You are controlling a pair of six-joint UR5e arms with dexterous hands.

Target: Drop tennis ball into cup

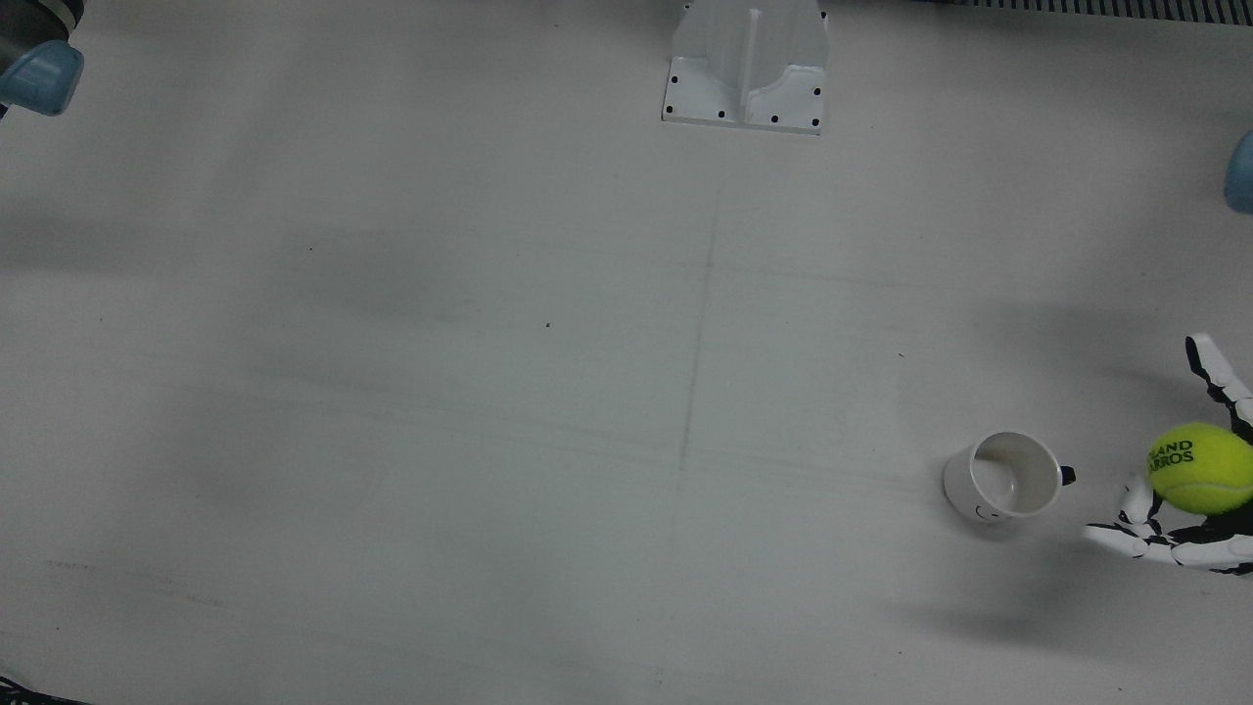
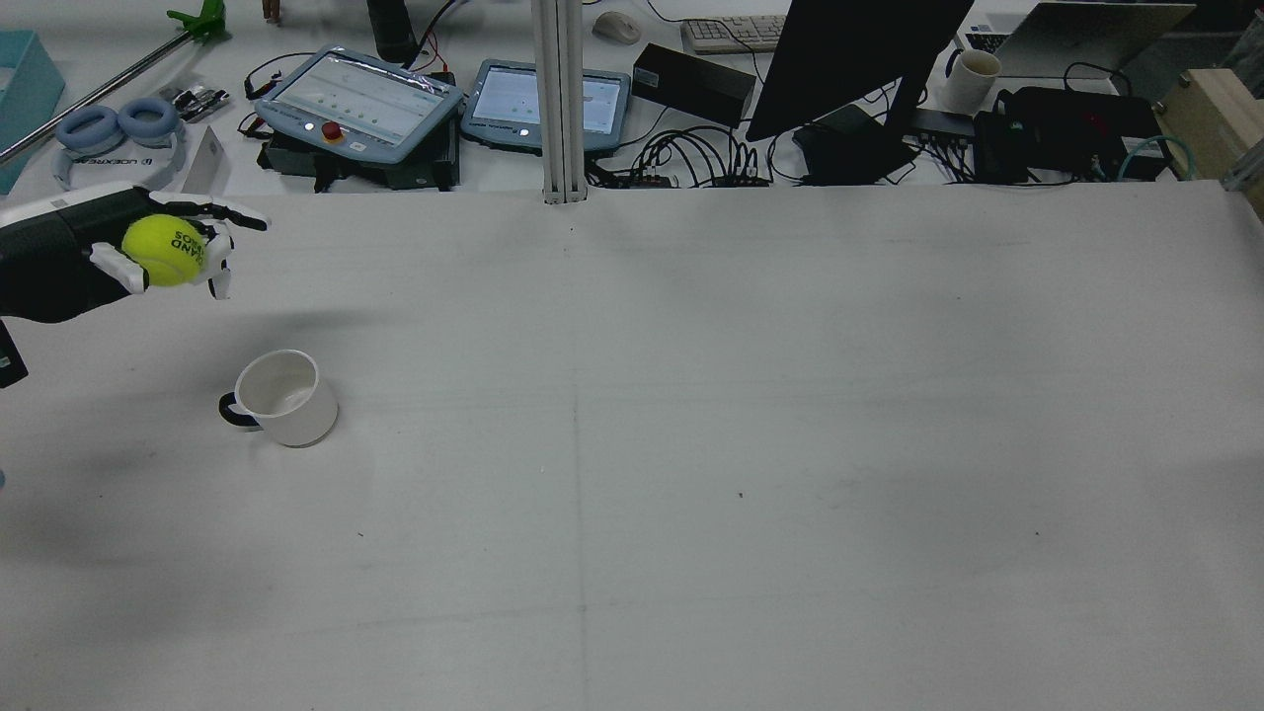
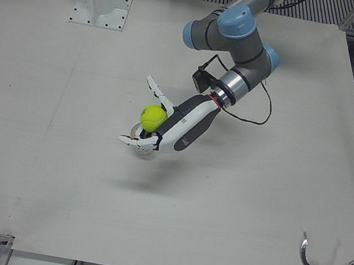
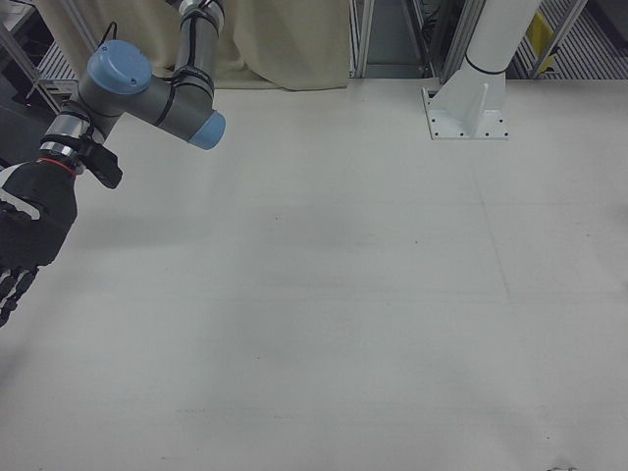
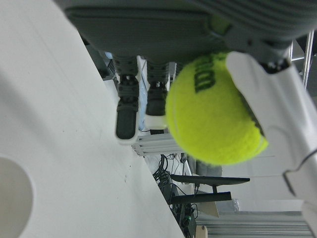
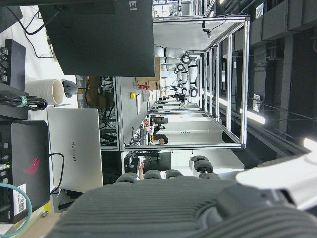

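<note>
Tennis ball (image 2: 163, 251), bright yellow-green with dark lettering, sits in the left hand (image 2: 118, 259), whose fingers (image 1: 1214, 364) curl loosely round it while the ball rests against the palm. It is held in the air, clear of the bench (image 2: 691, 444), near the bench's left edge as the rear view shows it. The cup (image 2: 281, 397), a white mug with a dark handle, stands upright and empty on the bench just beside and below the ball, apart from the hand.

From the front view the ball is not over the cup's mouth; it lies off to the handle side. Released now, it would likely hit the bench and roll, perhaps off the near edge. The mouth looks barely wider than the ball, so a slightly off-centre drop could strike the rim, bounce out or tip the cup.

The left arm (image 3: 234, 54) reaches down and forward, its forearm slanting, palm turned sideways toward the cup. The right hand (image 4: 27, 235) hangs off by the opposite edge, fingers pointing down, apparently holding nothing.
</note>
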